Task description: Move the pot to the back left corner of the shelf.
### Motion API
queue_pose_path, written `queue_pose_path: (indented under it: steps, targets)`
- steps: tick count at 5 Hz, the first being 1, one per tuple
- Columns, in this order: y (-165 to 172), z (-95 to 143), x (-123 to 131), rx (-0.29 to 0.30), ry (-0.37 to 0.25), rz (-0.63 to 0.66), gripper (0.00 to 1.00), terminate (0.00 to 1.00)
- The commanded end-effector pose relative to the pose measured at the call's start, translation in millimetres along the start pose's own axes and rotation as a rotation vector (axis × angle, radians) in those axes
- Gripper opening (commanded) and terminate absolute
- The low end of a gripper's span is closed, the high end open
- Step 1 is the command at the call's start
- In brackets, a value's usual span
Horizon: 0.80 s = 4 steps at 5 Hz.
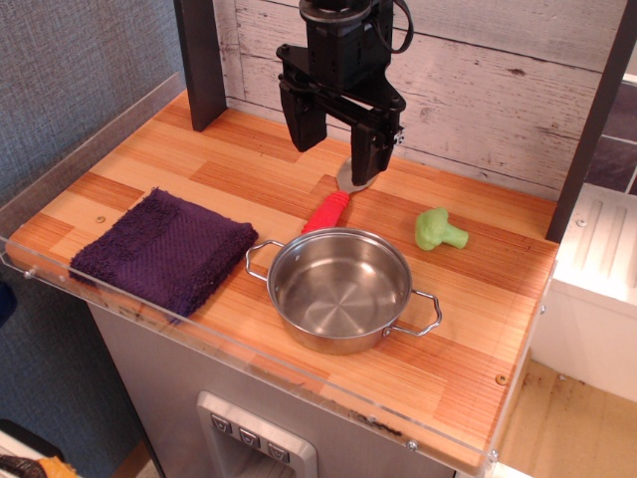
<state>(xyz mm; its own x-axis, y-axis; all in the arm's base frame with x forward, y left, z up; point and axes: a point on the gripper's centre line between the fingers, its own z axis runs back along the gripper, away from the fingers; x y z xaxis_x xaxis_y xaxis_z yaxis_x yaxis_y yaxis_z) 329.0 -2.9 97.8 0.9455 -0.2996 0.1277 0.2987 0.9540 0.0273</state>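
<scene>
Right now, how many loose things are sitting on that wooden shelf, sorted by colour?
Silver: 1, the pot
Purple: 1, the folded cloth
Red-handled: 1, the spoon
Green: 1, the toy broccoli
Total: 4

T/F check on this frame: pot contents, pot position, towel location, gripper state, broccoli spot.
1. The pot is empty. True.
2. The pot sits in the back left corner of the shelf. False: it is near the front edge, about mid-width.
3. The purple towel lies left of the pot. True.
4. The gripper is shut on the pot. False: it hangs open behind the pot, above the red-handled spoon.
5. The green broccoli is inside the pot. False: it lies on the wood, behind and right of the pot.
</scene>
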Motion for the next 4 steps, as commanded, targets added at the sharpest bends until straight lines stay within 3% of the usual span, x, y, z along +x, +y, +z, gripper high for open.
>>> queue_pose_path:
  steps: [1,3,4]
  targets:
    - [0,0,0,0.000,0.000,0.000,1.00,0.00]
    - [-17,0,-26,-0.019,0.005,-0.085,1.00,0.00]
    - [-31,-1,-51,-0.014,0.014,-0.167,1.00,0.00]
